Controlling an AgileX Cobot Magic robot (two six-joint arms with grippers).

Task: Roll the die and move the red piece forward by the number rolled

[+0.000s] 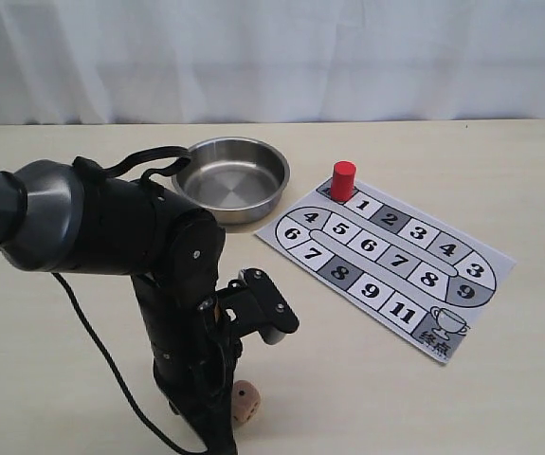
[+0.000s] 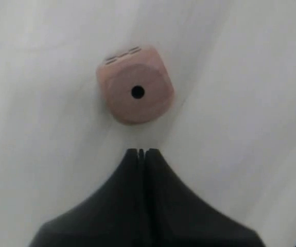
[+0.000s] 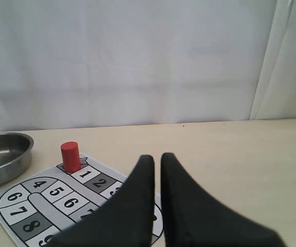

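Note:
The die (image 2: 136, 87) (image 1: 246, 403), a tan wooden cube, rests on the table near the front edge with a single pip facing the left wrist camera. My left gripper (image 2: 142, 151) hovers right beside it, shut and holding nothing. The red piece (image 1: 343, 180) (image 3: 70, 156) stands upright on the start corner of the printed board (image 1: 414, 254) (image 3: 45, 198), just before square 1. My right gripper (image 3: 153, 157) is shut with only a thin slit between its fingers, empty, hanging clear of the board; its arm does not show in the exterior view.
An empty steel bowl (image 1: 231, 178) (image 3: 9, 154) sits left of the board near the back. The bulky left arm (image 1: 120, 227) and its cable fill the front left. A white curtain closes the back.

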